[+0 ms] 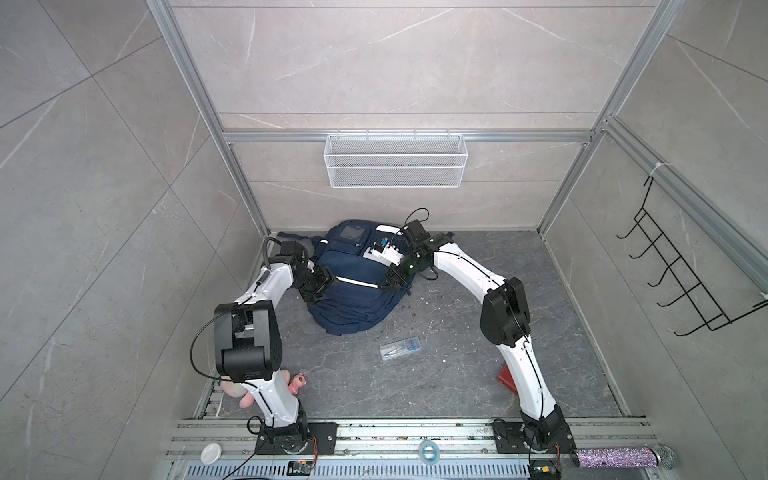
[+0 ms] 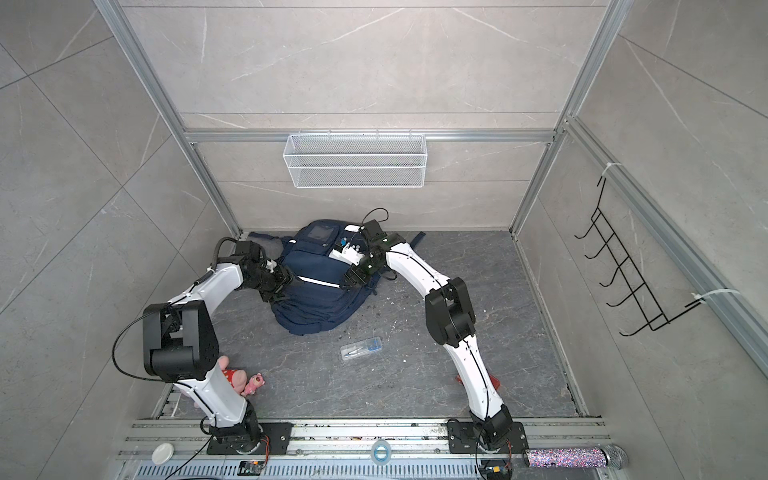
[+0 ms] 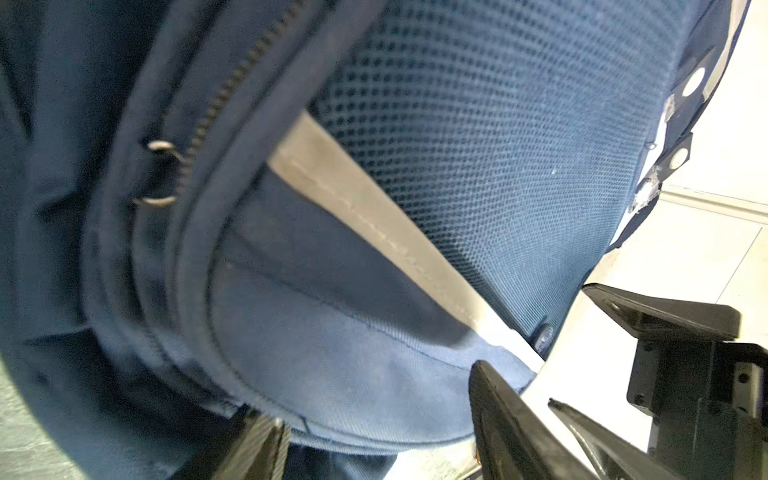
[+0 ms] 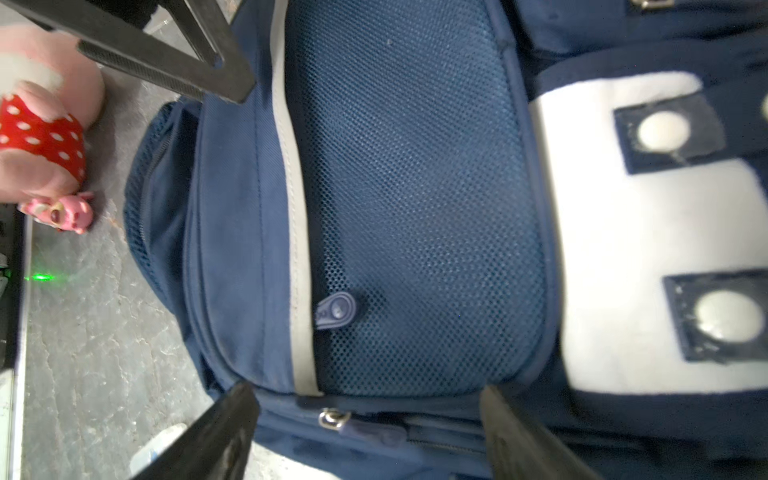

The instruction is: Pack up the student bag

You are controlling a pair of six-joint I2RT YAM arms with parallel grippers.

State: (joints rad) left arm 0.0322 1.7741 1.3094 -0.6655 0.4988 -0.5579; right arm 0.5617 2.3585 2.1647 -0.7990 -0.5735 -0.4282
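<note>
Student bag: lying at twelve o'clock on your floor. Left gripper is straddling it, jaws apart, grip unclear. Right gripper is gaping empty astride the zip pull; you are likely risking slack fabric dragging it aside.

Both top views: soft even light, faint shadows; silver aluminium frame posts splay toward eleven and one o'clock. Wrist views blur the navy blue fabric student bag; its white fleecy patch glares.
</note>
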